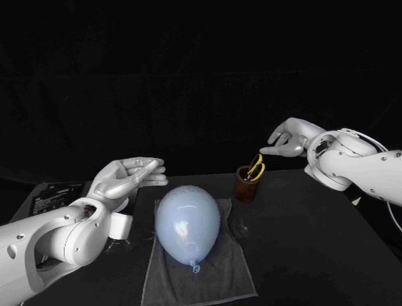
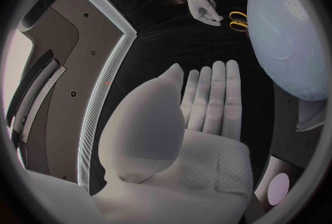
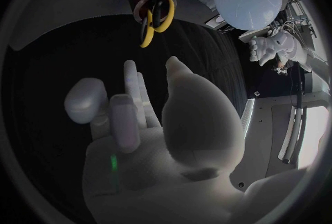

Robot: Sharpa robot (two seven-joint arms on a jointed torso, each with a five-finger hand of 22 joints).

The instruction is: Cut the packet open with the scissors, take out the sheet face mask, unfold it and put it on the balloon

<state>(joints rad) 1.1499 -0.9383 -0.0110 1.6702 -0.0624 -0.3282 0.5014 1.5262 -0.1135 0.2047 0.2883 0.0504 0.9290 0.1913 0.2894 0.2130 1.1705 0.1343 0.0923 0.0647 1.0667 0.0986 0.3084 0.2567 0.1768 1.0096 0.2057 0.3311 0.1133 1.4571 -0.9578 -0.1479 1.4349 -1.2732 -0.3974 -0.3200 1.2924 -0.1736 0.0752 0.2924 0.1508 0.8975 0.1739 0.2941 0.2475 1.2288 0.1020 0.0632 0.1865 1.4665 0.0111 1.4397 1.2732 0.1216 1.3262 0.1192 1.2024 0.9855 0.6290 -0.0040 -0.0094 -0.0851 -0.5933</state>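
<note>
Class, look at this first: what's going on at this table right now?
A robot's two hands hover over a black table, neither holding anything. The right hand is beside the yellow-handled scissors, which stand untouched in a brown cup. The left hand hangs next to the pale blue balloon, which lies on a grey cloth. No mask is on the balloon yet.

Glossy smooth balloon (image 1: pixel 188 220), matt grey cloth (image 1: pixel 199 280), matt black table (image 1: pixel 329 255), plastic-handled scissors (image 1: pixel 255 167)

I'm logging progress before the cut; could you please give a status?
Left robot hand open, empty, beside balloon. Right robot hand open, near scissors standing in cup, nothing between. Balloon on towel.
</note>
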